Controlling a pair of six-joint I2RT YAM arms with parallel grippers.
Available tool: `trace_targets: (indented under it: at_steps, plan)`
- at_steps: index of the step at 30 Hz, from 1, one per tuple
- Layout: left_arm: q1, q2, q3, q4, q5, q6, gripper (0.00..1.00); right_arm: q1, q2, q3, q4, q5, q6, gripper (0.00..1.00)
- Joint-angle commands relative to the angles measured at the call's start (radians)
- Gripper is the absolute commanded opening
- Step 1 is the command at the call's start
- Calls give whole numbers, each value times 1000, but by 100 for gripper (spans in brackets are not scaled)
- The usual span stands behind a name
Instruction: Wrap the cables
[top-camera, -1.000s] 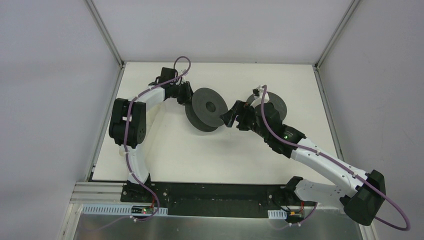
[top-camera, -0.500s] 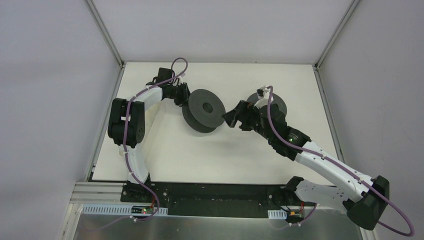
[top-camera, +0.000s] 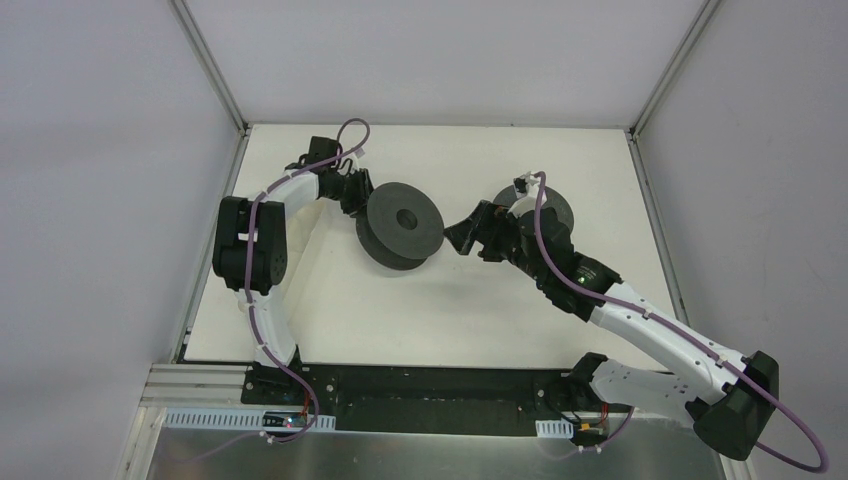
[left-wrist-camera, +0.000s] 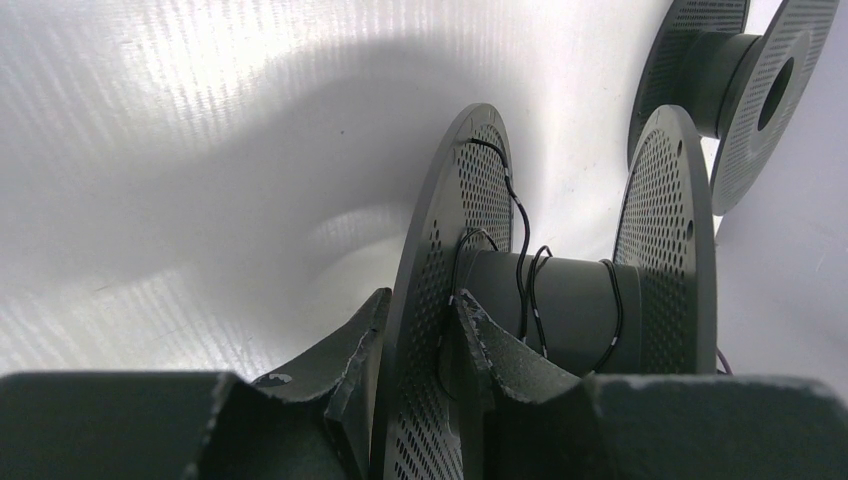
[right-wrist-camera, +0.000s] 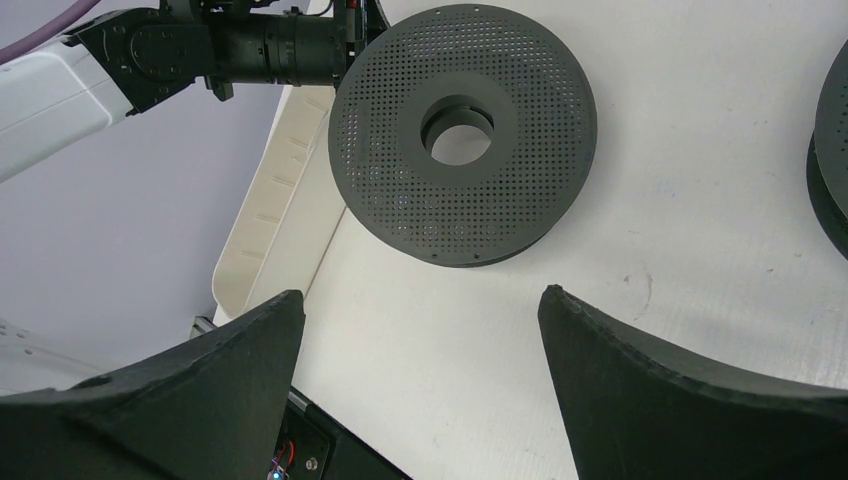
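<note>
Dark grey plastic, drilled with small holes, makes up the spool (top-camera: 400, 225) that sits tilted near the middle of the white table (top-camera: 420, 310). The left gripper (left-wrist-camera: 420, 310) is clamped on this spool's near disc, with one finger on each face at the rim. The cables (left-wrist-camera: 522, 262) are thin black strands looped loosely round the spool's core between its two discs, and one strand runs up the inner face of the gripped disc toward its edge. The right gripper (right-wrist-camera: 420, 300) hangs just to the right of the spool, fingers spread wide with nothing between them. A second spool (left-wrist-camera: 730, 70) lies farther right, partly behind the right arm and apart from the first
</note>
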Motion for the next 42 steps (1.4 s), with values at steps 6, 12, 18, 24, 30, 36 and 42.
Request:
trace_targets:
  at_steps: [6, 12, 18, 24, 30, 36, 42]
  plan:
    - [34, -4, 50, -70, 20, 40, 24, -2, -7, -9, 18, -6, 2, 90]
    - [21, 9, 57, -77, 28, 42, 21, -2, 49, -30, 66, 8, 6, 90]
    - [-32, 40, 72, -75, 12, 36, 20, -4, 202, -5, 122, 0, 36, 89]
    - [-101, 68, 107, -64, 7, 11, 20, -3, 359, 76, 150, -69, -67, 88]
    - [-115, 77, 123, -55, 15, -13, 20, 4, 464, 188, 142, -81, -168, 92]
    - [-115, 82, 121, -52, 22, -14, 20, 55, 531, 274, 139, -76, -320, 99]
    - [-115, 80, 127, -52, 30, -19, 21, 143, 648, 417, 7, 59, -413, 99]
